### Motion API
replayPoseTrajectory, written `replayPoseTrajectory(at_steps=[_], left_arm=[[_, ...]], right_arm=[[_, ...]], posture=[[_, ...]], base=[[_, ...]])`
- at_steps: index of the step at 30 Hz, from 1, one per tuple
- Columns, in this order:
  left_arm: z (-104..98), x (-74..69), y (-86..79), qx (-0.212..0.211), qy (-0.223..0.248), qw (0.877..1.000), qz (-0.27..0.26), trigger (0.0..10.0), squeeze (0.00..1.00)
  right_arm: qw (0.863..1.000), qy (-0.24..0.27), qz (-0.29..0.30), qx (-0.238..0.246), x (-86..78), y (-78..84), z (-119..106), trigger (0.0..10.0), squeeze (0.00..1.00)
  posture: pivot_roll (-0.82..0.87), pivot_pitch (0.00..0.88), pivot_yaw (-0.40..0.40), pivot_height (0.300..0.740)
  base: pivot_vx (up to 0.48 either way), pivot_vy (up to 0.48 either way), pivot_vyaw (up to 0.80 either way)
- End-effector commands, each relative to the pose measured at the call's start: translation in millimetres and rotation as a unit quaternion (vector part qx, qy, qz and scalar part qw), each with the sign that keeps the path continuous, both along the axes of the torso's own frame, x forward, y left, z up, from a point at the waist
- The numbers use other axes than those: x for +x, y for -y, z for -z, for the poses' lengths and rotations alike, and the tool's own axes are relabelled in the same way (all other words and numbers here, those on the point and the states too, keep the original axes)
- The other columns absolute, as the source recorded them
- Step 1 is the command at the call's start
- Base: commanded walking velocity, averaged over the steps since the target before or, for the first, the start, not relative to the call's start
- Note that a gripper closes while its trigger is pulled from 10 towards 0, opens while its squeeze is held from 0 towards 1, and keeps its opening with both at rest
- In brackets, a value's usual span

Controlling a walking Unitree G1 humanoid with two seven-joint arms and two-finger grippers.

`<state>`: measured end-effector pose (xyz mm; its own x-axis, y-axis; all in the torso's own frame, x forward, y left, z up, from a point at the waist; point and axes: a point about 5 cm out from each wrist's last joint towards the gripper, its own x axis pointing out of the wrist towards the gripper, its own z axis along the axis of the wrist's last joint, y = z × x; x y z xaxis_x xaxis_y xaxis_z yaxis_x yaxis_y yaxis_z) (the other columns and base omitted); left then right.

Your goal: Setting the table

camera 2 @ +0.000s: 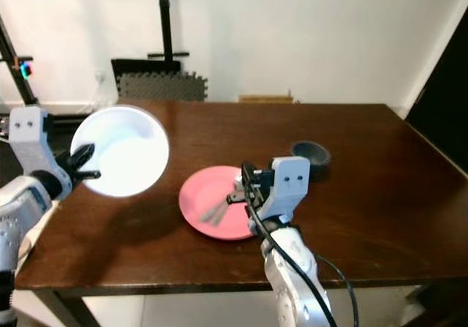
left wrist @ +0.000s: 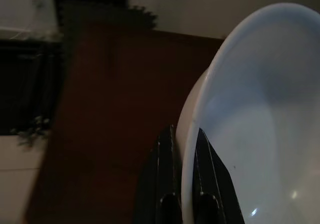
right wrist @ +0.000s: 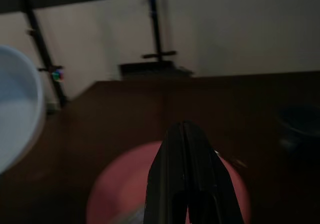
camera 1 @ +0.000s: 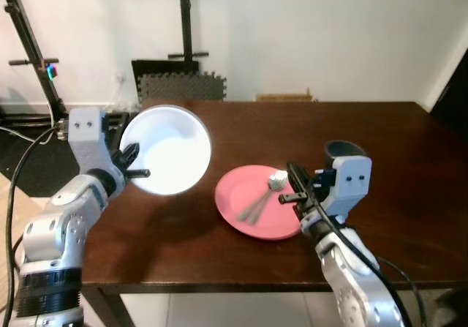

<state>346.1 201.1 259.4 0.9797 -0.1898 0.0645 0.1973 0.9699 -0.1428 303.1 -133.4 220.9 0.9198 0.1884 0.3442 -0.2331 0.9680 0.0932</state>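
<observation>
A white bowl [camera 1: 168, 151] hangs tilted above the left part of the dark wooden table [camera 1: 380, 144], and my left gripper [camera 1: 135, 164] is shut on its rim [left wrist: 187, 149]. A pink plate [camera 1: 245, 195] lies near the table's middle with grey cutlery [camera 1: 257, 201] on it. My right gripper [camera 1: 296, 184] hovers over the plate's right edge, its fingers [right wrist: 186, 169] pressed together with nothing between them. A dark cup [camera 2: 310, 151] stands just behind my right wrist.
Black stand legs [camera 1: 22, 42], a dark mat with foam tiles [camera 1: 179, 84] and cables lie on the floor beyond the table's far edge by a white wall. The right end of the table is bare wood.
</observation>
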Motion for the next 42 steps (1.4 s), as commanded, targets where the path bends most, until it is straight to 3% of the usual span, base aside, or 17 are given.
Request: replayPoseTrajectory(at_steps=[1, 7, 26, 42], left_arm=[[-1, -1.6, -2.0, 0.002, 0.005, 1.000, -0.001, 10.0, 0.00], [-2, -1.4, -2.0, 0.007, 0.007, 1.000, -0.002, 10.0, 0.00], [0, -0.7, 0.9, 0.016, 0.008, 1.000, 0.000, 10.0, 0.00], [2, -1.9, 4.1, 0.024, 0.008, 1.000, 0.003, 10.0, 0.00]], right_arm=[[1.000, -0.004, 0.000, 0.000, -1.3, -2.2, 3, 10.0, 0.00], [1.000, -0.004, 0.001, 0.000, -1.3, -1.6, 3, 10.0, 0.00], [1.000, -0.005, 0.014, -0.002, -0.2, 1.7, 5, 10.0, 0.00], [0.999, -0.008, 0.034, -0.002, 3.1, 7.7, 5, 10.0, 0.00]], posture=[[0.04, 0.041, 0.010, 0.740], [0.04, 0.041, 0.010, 0.740], [0.04, 0.035, 0.012, 0.740], [0.04, 0.029, 0.008, 0.740]], base=[[-0.428, 0.000, 0.00], [-0.371, 0.000, 0.00], [0.000, 0.000, 0.00], [0.000, 0.000, 0.80]])
